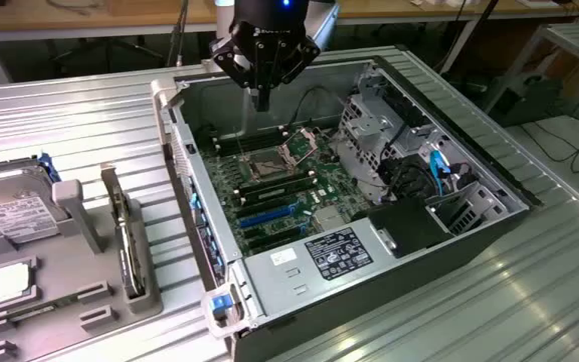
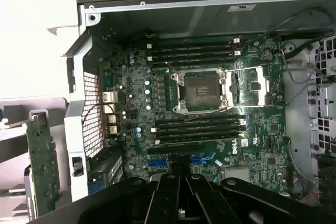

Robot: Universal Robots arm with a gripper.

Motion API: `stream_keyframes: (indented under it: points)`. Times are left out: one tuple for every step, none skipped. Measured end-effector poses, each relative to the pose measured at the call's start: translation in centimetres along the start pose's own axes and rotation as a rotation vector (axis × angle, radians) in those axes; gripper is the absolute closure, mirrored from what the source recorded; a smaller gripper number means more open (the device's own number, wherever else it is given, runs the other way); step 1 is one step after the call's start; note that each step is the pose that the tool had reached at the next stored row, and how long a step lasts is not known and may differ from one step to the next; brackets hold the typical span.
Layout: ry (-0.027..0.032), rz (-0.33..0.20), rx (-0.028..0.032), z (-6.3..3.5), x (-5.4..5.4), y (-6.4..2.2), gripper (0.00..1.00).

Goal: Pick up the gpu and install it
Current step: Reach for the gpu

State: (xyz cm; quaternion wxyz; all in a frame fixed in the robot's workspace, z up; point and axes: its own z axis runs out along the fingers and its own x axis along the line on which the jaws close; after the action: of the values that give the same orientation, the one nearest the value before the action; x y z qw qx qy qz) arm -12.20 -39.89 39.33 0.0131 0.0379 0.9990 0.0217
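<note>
While gpu (image 1: 132, 256) stands on edge, long axis 12-to-6 o'clock in exterior view, bracket (image 1: 109, 192) toward 12, my gripper (image 1: 260, 108) hangs empty, fingers (image 1: 260, 96) seemingly pressed together.

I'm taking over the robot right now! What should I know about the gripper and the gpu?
Gripper: hovers above the open computer case, over the motherboard, carrying nothing.
The gpu: stands on edge in the grey holder on the exterior view's left, outside the case, away from the gripper.
Done: nothing that shows yet.
Left: the gpu is not picked up and not installed in the case.
</note>
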Motion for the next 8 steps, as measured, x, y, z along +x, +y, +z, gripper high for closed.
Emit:
stream_keyframes:
  points:
    - [0.0000, 0.000, 0.0000, 0.00, 0.00, 0.00, 0.89]
    - [0.0000, 0.000, 0.0000, 0.00, 0.00, 0.00, 0.89]
    - [0.0000, 0.000, 0.0000, 0.00, 0.00, 0.00, 0.89]
    - [0.0000, 0.000, 0.0000, 0.00, 0.02, 0.00, 0.89]
    - [-0.0001, 0.000, -0.0001, 0.01, 0.07, -0.01, 0.89]
    - [-0.0001, 0.000, -0.0002, 0.00, 0.15, -0.01, 0.89]
    - [-0.0001, 0.000, -0.0002, 0.00, 0.22, -0.02, 0.89]
    - [0.0000, 0.000, 0.0000, 0.00, 0.29, -0.02, 0.89]
